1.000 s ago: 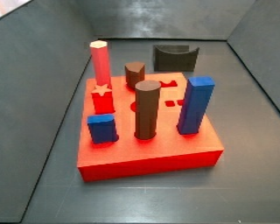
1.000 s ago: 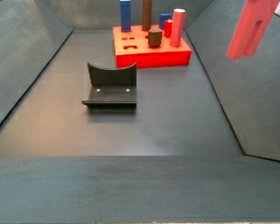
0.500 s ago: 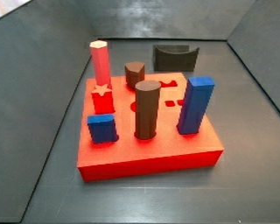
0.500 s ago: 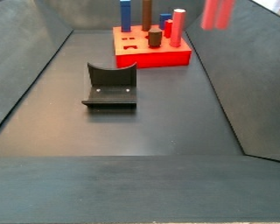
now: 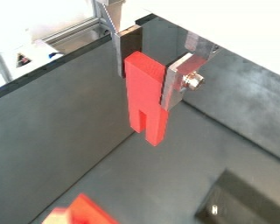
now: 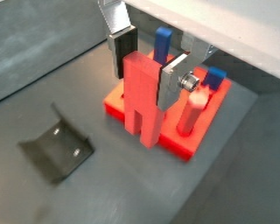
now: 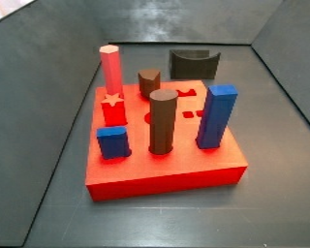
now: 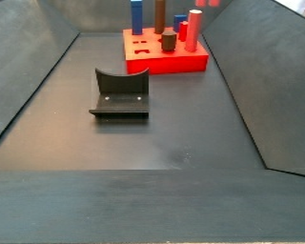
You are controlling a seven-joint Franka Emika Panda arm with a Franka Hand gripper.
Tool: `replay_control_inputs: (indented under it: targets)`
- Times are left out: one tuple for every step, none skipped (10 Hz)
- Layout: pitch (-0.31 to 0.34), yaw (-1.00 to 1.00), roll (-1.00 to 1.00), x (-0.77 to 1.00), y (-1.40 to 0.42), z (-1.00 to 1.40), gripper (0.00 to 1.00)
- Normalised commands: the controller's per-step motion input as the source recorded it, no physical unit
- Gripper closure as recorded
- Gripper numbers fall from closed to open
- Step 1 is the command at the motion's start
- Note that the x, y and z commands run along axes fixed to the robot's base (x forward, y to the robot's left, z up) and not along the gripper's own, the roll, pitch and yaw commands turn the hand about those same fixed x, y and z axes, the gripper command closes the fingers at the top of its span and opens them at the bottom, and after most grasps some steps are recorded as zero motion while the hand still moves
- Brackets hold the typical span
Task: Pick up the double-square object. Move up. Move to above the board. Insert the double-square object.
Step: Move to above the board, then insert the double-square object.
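Rising out of the side view since a second ago, the gripper is clamping the double-square object, nearing the board by the tabletop's far edge.

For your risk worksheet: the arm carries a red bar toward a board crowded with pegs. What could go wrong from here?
1. The tool grips the red bar only near its top, so the long free end might tilt on contact.
2. The board holds tall pegs, such as the blue post; the descending bar could strike one.
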Motion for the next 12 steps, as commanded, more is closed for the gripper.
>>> replay_control_inputs:
  targets:
    - [0.115,0.0,-0.01,0.36,-1.0,0.15,1.0]
    - [0.113,0.01,0.0,0.37,-1.0,0.15,1.0]
    - [0.119,0.01,-0.01,0.38,-1.0,0.15,1.0]
    - [0.122,0.01,0.0,0.39,-1.0,0.16,1.0]
    - [0.122,0.01,0.0,0.4,-1.0,0.15,1.0]
    - [0.13,0.01,0.01,0.44,-1.0,0.16,1.0]
    - [0.129,0.01,0.01,0.41,-0.9,0.15,1.0]
    - [0.136,0.01,0.02,0.3,-0.59,0.1,1.0]
    - [0.109,0.01,0.04,0.18,-0.29,0.06,1.0]
    - [-0.01,0.01,-0.01,0.0,-0.04,-0.01,1.0]
    - [-0.036,0.25,-0.08,0.31,-0.05,-0.14,1.0]
    - [-0.037,0.45,-0.11,0.67,-0.14,-0.33,1.0]
